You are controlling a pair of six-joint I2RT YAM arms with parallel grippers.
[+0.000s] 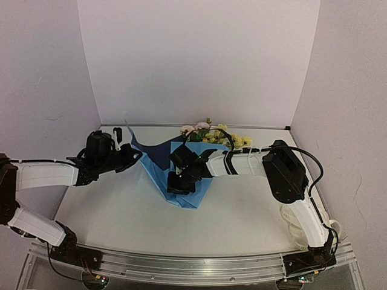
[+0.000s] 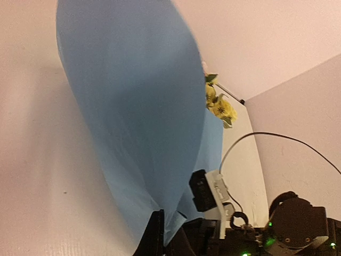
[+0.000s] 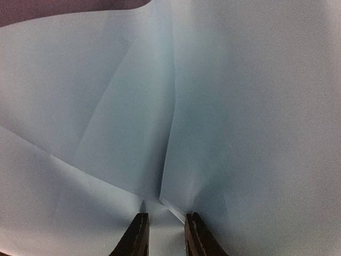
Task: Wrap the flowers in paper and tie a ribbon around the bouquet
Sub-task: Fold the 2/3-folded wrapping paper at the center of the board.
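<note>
The blue paper (image 1: 158, 171) lies mid-table, folded over itself so its darker reverse (image 1: 154, 151) shows. Pink and yellow flowers (image 1: 208, 132) poke out at its far edge. My left gripper (image 1: 134, 156) is shut on the paper's left edge. In the left wrist view that edge rises from the left gripper (image 2: 164, 236) as a tall blue sheet (image 2: 133, 106), with yellow blossoms (image 2: 221, 108) behind it. My right gripper (image 1: 180, 181) presses on the folded lower part. Its fingers (image 3: 139, 237) are apart at a creased ridge of paper (image 3: 240, 106). Stems are hidden.
White walls close the table at the back and on both sides. A pale looped strip (image 1: 294, 228) lies by the right arm's lower link; I cannot tell whether it is the ribbon. A metal rail (image 1: 193, 263) runs along the near edge.
</note>
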